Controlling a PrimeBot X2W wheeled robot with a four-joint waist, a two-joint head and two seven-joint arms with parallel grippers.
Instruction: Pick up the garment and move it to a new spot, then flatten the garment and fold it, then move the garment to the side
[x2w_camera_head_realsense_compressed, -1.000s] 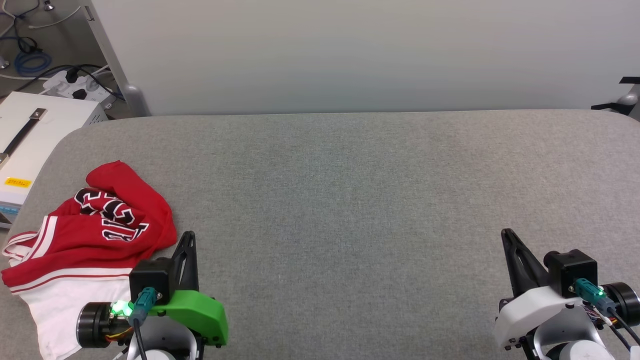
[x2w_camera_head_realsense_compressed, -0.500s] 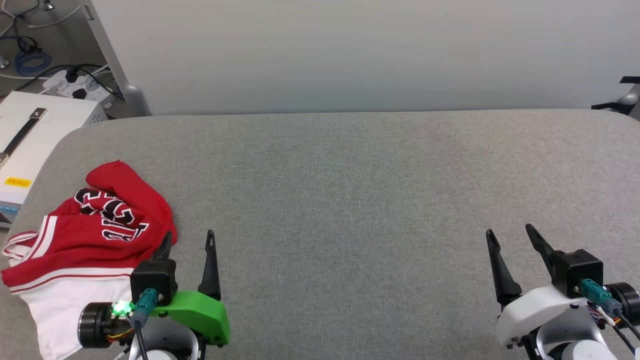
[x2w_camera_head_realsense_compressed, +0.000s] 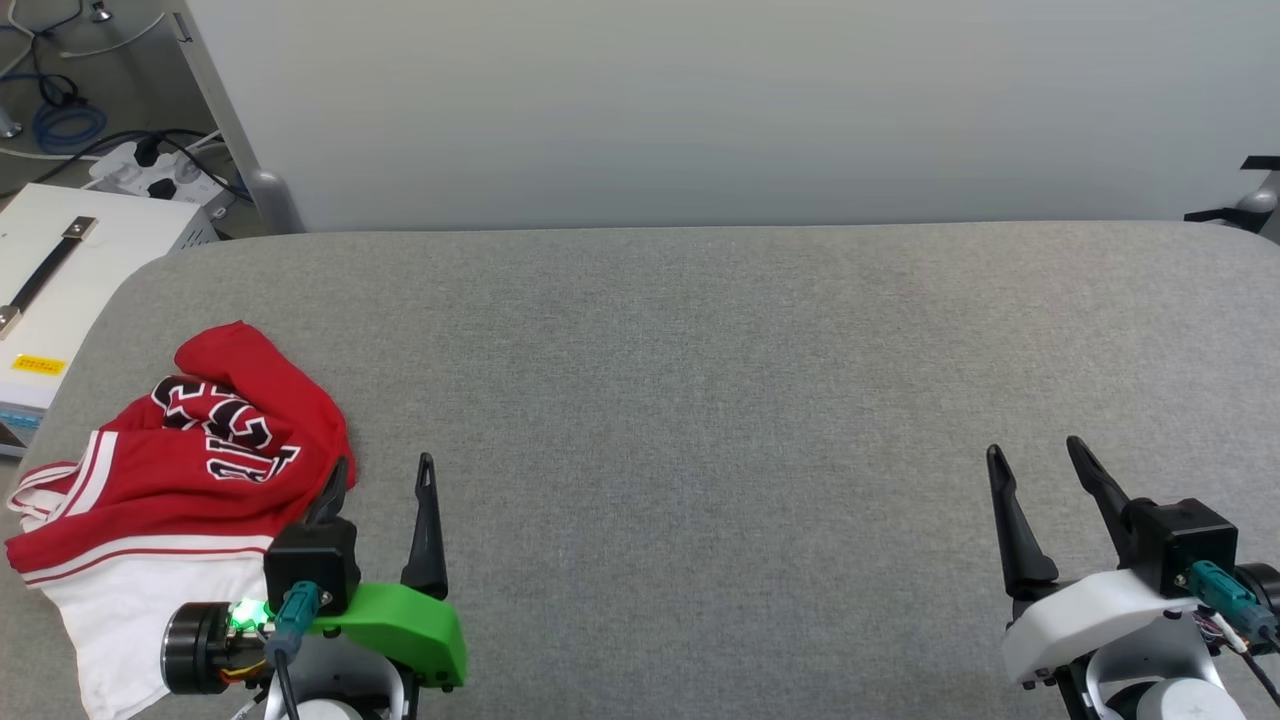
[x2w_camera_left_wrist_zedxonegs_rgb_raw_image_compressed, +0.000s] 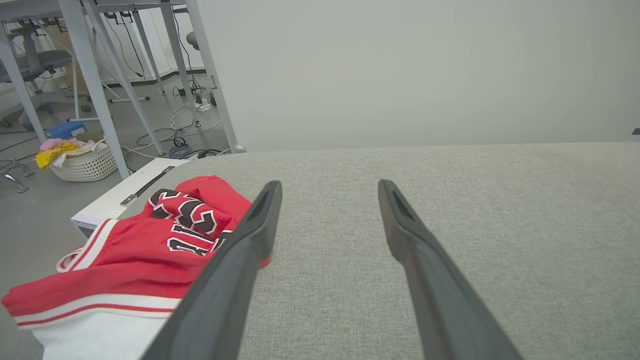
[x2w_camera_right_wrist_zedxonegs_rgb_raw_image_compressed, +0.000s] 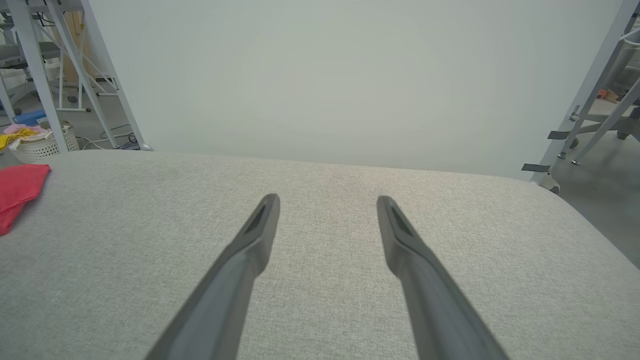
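Garment (x2w_camera_head_realsense_compressed: 190, 480) lies crumpled at table (x2w_camera_head_realsense_compressed: 700, 380) near-left corner, just beside left gripper (x2w_camera_head_realsense_compressed: 385, 462). Left and right gripper (x2w_camera_head_realsense_compressed: 1034, 447) are spread wide, empty. Pick-up: approach w/ left, pinch a raised red fold.

Before me stands a grey fabric-covered table (x2w_camera_head_realsense_compressed: 700, 350) with rounded corners. The red-and-white garment (x2w_camera_head_realsense_compressed: 190, 470) lies crumpled on it, at eight o'clock in my head view, near the left edge.
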